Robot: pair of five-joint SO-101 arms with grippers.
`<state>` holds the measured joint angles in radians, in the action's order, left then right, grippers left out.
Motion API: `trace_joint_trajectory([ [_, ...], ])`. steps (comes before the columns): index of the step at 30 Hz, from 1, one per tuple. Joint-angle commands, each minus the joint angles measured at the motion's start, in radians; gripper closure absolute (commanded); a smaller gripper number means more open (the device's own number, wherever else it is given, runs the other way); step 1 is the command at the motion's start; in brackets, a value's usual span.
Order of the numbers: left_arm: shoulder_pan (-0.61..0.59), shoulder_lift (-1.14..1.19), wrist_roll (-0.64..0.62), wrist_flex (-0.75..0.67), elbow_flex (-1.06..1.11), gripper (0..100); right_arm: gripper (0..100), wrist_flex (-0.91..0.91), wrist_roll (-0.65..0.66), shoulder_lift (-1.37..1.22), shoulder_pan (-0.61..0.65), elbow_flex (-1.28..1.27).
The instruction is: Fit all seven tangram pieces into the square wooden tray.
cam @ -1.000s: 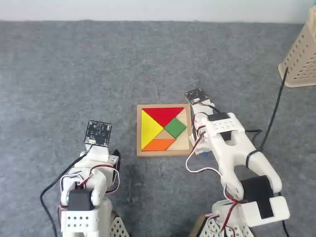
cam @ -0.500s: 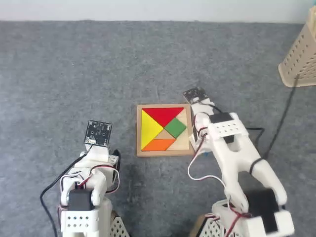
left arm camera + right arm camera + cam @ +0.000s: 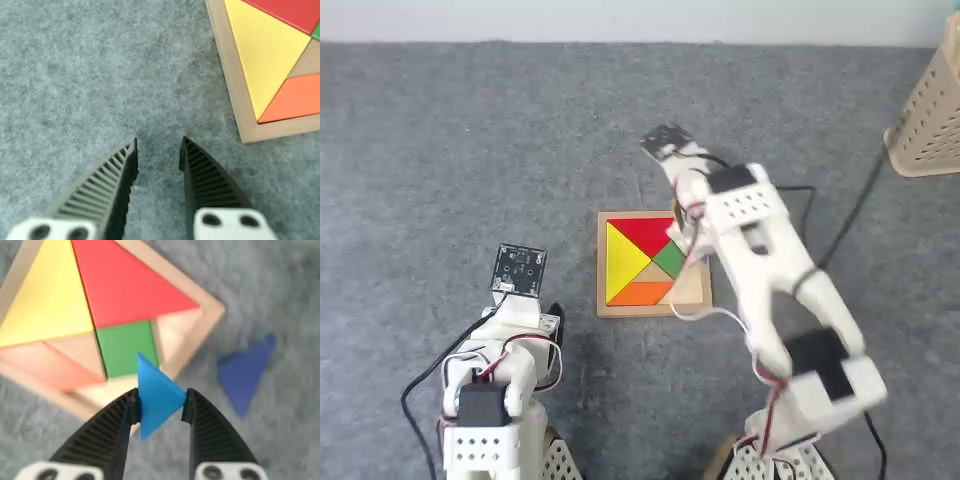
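The square wooden tray (image 3: 603, 304) lies mid-table and holds a yellow triangle (image 3: 623, 262), a red triangle (image 3: 645, 236), a green square (image 3: 670, 258) and an orange piece (image 3: 640, 293). Its right strip (image 3: 692, 290) is bare wood. My right arm (image 3: 740, 215) hangs over the tray's right side. In the right wrist view my right gripper (image 3: 160, 392) is shut on a light blue triangle (image 3: 157, 395), raised above the tray's edge (image 3: 212, 307) near the green square (image 3: 127, 347). A dark blue piece (image 3: 245, 372) lies on the carpet beside the tray. My left gripper (image 3: 157, 150) stands open over bare carpet, short of the tray's corner (image 3: 247, 135).
A beige perforated basket (image 3: 930, 110) stands at the far right edge, with a black cable (image 3: 865, 215) trailing from it toward the right arm. Grey carpet (image 3: 470, 150) covers the table all round the tray.
The right arm has swung from beside the tray's right edge to the left and farther out, over the tray's right part. The left arm has not moved.
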<state>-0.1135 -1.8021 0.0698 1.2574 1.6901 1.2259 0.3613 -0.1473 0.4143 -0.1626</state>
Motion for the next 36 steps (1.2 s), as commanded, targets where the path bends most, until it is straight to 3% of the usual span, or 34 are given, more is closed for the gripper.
trace_joint_trajectory([
  [1, 0.000, -0.015, -0.008, 0.005, -0.005, 87, 92.5, 0.013, 0.166, -0.099, 0.033, 0.152],
  [6, 0.000, -0.015, -0.008, 0.005, -0.005, 87, 92.5, 0.030, 0.387, -0.183, 0.070, 0.190],
  [10, 0.000, -0.015, -0.008, 0.005, -0.005, 87, 92.0, 0.068, 0.430, -0.182, 0.097, 0.195],
  [18, 0.000, -0.015, -0.008, 0.005, -0.005, 87, 80.8, 0.061, 0.339, -0.182, 0.105, 0.195],
  [23, 0.000, -0.015, -0.008, 0.005, -0.005, 87, 80.4, 0.061, 0.256, -0.180, 0.096, 0.239],
  [30, 0.000, -0.015, -0.008, 0.005, -0.005, 87, 97.0, 0.059, 0.103, -0.065, 0.048, 0.221],
  [36, 0.000, -0.015, -0.008, 0.005, -0.005, 87, 99.2, -0.019, 0.061, 0.119, 0.050, -0.040],
])
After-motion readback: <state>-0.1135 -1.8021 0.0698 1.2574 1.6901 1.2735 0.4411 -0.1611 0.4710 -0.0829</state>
